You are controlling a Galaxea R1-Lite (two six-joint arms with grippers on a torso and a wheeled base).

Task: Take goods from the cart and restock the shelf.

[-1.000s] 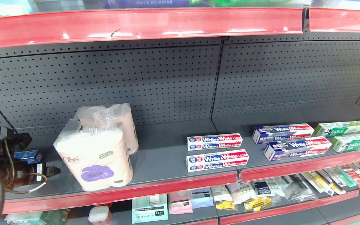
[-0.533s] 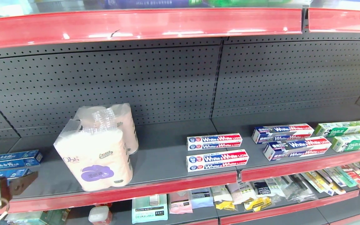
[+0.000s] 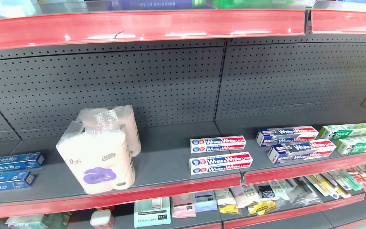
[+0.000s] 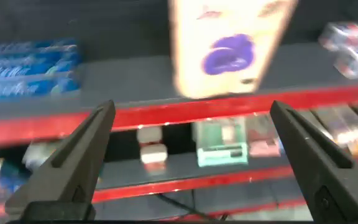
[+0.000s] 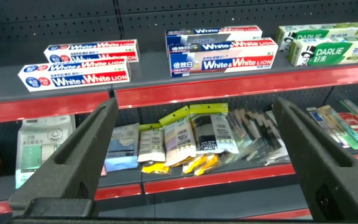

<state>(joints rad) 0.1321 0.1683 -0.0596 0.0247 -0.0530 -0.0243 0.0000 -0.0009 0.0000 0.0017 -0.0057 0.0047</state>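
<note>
Lying on shelf: two blue boxes [image 3: 13,162] sat flat at the left end of the middle shelf [image 3: 170,152], one behind the other, the nearer one close to the red lip [image 3: 170,190].
Box axis: each long axis ran side to side, roughly along the lip, and the printed long faces looked forward and up.
Roll pack [image 3: 98,159]: it stood upright just right of the blue boxes, apart from them.
White boxes [image 3: 219,155]: these lay flat further right, their long axes also along the lip, with green boxes [image 3: 351,136] beyond.
Packets [image 3: 265,194]: they lay on the shelf below.
Left gripper [image 4: 191,109]: it hung in front of the lip, fingers spread wide with nothing between them.
Right gripper [image 5: 197,102]: it faced the white boxes and packets, fingers likewise wide apart and holding nothing.
</note>
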